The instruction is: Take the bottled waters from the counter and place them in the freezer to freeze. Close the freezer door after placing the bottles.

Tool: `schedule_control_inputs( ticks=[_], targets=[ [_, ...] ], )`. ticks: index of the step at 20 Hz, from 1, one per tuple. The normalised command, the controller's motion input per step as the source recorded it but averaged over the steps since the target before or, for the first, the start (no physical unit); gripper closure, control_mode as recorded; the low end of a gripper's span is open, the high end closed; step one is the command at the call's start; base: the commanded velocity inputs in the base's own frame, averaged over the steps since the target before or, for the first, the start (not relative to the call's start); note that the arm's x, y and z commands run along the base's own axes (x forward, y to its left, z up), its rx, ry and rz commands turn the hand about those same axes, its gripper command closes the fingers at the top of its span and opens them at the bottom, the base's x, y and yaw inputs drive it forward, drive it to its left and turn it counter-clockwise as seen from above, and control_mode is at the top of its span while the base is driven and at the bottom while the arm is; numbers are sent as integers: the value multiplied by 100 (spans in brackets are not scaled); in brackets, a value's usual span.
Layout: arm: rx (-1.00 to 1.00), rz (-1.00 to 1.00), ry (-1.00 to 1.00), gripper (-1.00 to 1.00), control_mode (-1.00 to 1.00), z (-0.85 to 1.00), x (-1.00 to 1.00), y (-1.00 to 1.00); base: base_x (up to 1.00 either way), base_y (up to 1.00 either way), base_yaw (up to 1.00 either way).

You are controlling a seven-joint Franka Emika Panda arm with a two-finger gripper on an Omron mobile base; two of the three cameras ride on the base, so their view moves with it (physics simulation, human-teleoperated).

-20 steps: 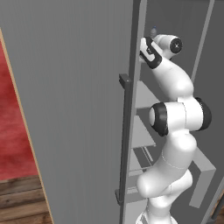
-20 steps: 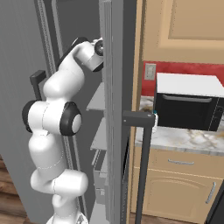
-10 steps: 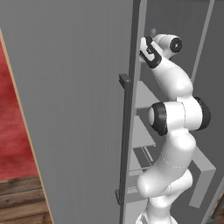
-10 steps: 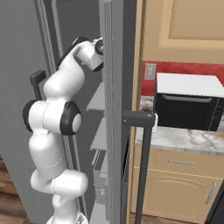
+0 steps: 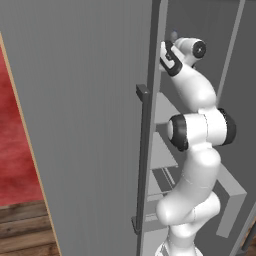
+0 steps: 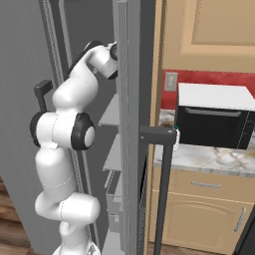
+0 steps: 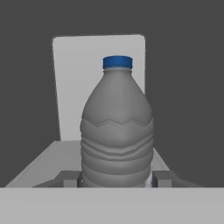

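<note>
A smoky grey ribbed bottled water (image 7: 117,131) with a blue cap stands upright between my fingertips (image 7: 70,178), just above a light grey freezer shelf (image 7: 48,157). My gripper (image 7: 117,178) is shut on its lower body. My arm (image 5: 197,130) reaches up into the freezer past the open freezer door (image 5: 85,125) with its dark bar handle (image 5: 142,160). In the right base view my hand (image 6: 107,60) goes behind a grey door edge (image 6: 129,124). A small pale bottle (image 6: 175,139) stands on the marble counter (image 6: 209,159), partly hidden by a door handle (image 6: 162,189).
A black countertop oven with a white top (image 6: 214,117) stands on the counter, with tan cabinets (image 6: 199,214) below it. Grey inner shelves (image 5: 167,145) lie beside my arm. A red wall (image 5: 15,145) and wooden floor (image 5: 25,235) show to the left of the door.
</note>
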Motion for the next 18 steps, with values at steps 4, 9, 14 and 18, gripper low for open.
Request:
schedule_control_inputs(
  ticks=[4,9,14,18],
  targets=[
    [0,0,0,100,-100,-22,31,0,0,0,0],
    [0,0,0,100,-100,-25,34,0,0,0,0],
    [0,0,0,100,-100,-25,35,0,0,0,0],
    [0,0,0,100,-100,-26,34,0,0,0,0]
  ],
)
